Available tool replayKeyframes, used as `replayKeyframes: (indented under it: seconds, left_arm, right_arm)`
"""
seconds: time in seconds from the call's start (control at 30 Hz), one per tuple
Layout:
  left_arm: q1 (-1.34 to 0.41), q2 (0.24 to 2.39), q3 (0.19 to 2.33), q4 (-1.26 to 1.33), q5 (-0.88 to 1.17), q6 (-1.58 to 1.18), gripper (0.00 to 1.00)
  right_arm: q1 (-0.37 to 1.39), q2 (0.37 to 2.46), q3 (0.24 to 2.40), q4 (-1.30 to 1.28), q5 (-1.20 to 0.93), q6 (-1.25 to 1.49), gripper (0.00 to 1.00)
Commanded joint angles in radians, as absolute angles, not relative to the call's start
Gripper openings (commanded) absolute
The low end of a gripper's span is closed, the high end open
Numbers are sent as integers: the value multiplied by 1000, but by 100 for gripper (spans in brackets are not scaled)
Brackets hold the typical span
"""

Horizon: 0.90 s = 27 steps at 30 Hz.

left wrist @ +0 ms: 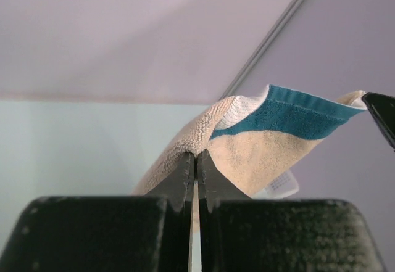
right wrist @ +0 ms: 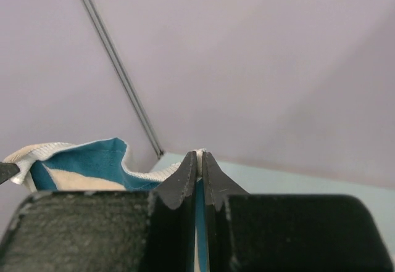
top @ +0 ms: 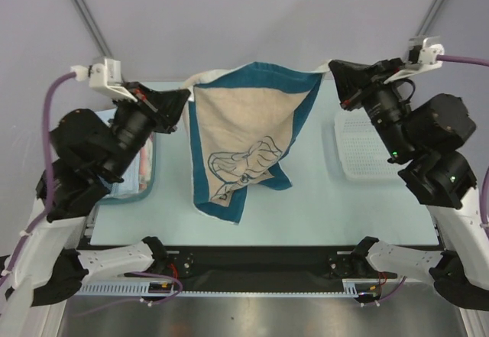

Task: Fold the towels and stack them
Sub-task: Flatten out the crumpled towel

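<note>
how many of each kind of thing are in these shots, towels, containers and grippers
towel, tan with a teal border, held up off the table: 1
white mesh basket: 1
teal tray, its contents mostly hidden by the left arm: 1
grippers: 2, the left gripper and the right gripper, each shut on a top corner of the towel
total: 5

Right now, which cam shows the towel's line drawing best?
Top external: the towel hangs spread between left claw and right claw, drawing facing the camera. Left wrist shows only a pinched tan-and-teal corner; right wrist only a bunched edge, no drawing.
</note>
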<state>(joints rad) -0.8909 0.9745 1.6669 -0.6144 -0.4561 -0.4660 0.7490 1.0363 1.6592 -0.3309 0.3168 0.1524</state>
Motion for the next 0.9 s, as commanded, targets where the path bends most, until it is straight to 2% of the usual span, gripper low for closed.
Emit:
replayKeyframes:
  seconds: [0.0, 0.43, 0.57, 0.87]
  left_arm:
    - [-897, 1003, 1802, -591, -376, -351, 1]
    - [-897, 1134, 2245, -647, -258, -275, 0]
    - [-897, 1138, 2261, -629, -253, -256, 0]
    - [-894, 1212, 2261, -575, -397, -160, 0]
  right_arm:
    - [770, 1046, 1790, -310, 305, 55, 0]
    - [775, 1167, 2172, -333, 189, 2, 0]
    - [773, 1210, 2255, -338, 150, 3, 0]
    - [773, 1288, 2237, -291, 210, -61, 0]
